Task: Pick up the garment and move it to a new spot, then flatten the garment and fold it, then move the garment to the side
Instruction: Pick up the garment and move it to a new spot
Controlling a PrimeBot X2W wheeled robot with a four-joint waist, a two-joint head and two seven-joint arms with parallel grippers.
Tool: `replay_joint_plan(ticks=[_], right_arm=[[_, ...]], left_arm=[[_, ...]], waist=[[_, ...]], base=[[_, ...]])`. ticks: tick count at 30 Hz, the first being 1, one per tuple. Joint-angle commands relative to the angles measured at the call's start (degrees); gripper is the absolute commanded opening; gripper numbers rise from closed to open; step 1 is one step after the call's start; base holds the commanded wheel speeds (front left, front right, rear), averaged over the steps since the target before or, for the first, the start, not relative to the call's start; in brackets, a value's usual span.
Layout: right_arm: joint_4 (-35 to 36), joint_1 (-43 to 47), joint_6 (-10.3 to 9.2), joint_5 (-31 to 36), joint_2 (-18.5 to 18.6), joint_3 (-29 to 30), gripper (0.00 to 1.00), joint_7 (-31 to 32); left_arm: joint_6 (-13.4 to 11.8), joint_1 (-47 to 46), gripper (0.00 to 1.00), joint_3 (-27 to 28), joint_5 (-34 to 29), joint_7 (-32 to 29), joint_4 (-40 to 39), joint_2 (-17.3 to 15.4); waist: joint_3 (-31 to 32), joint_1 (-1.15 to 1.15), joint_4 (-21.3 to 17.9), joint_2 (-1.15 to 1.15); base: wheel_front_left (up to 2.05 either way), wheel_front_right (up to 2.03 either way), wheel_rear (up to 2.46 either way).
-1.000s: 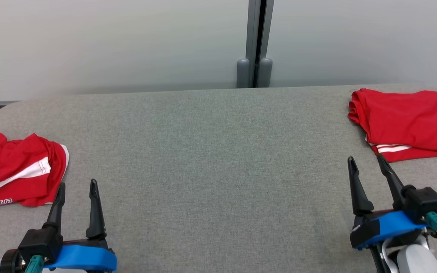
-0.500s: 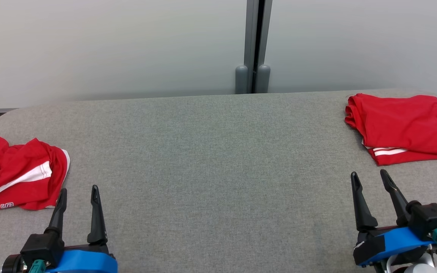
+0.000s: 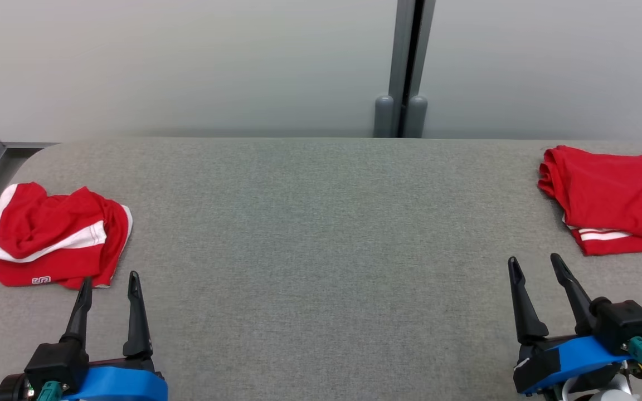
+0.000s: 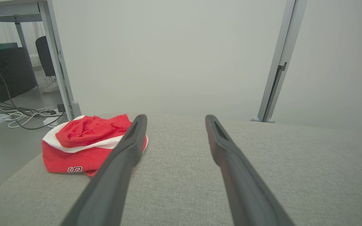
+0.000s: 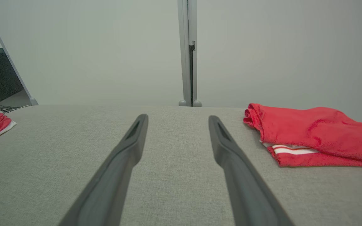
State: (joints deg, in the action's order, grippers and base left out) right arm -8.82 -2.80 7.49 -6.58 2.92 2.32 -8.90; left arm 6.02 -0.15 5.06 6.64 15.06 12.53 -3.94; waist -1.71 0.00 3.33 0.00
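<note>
We see a grey fabric-covered worktop [image 3: 321, 223] with rounded corners. A crumpled red-and-white garment [image 3: 56, 236] lies near its left end and a folded red garment [image 3: 616, 200] near its right end, well apart.

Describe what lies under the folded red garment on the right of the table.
The folded garment rests on the grey table. A white-striped layer peeks from under its top fold; anything between the layers is covered.

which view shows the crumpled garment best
The head view: the crumpled garment lies nearly whole, seen from above. The left wrist view is closer, but a finger hides its right edge. The right wrist view catches just a corner.
</note>
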Motion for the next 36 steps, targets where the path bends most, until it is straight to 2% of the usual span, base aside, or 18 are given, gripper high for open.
replay_joint_plan(ticks=[1,17,21,27,36], right_arm=[[-0.1,0.2,0.0,-0.3,0.0,0.0,1.0,-0.1],[-2.3,-1.6,0.0,-0.8,0.0,-2.0,1.0,-0.2],[-2.6,-1.8,0.0,-1.1,0.0,-2.6,1.0,-0.4],[-3.2,-1.8,0.0,-1.0,0.0,-3.0,1.0,-0.5],[-3.5,-2.2,0.0,-0.9,0.0,-3.4,1.0,-0.4]], left_arm=[[-0.2,-0.5,1.0,0.2,0.2,0.2,-0.1,-0.4],[-1.5,0.1,1.0,1.8,0.8,0.1,-1.1,-1.8],[-1.8,0.5,1.0,2.6,1.2,0.1,-1.5,-2.3],[-1.9,0.8,1.0,2.8,1.4,0.2,-1.8,-2.6],[-2.4,0.5,1.0,2.9,1.9,0.2,-1.4,-2.5]], waist=[[-0.3,0.0,0.6,0.0],[-0.7,0.0,13.6,0.0],[-0.8,0.0,15.7,0.0],[-0.8,0.0,17.7,0.0],[-1.0,0.0,17.3,0.0]], base=[[0.0,0.0,0.0],[0.0,0.0,0.0],[0.0,0.0,0.0],[0.0,0.0,0.0],[0.0,0.0,0.0]])
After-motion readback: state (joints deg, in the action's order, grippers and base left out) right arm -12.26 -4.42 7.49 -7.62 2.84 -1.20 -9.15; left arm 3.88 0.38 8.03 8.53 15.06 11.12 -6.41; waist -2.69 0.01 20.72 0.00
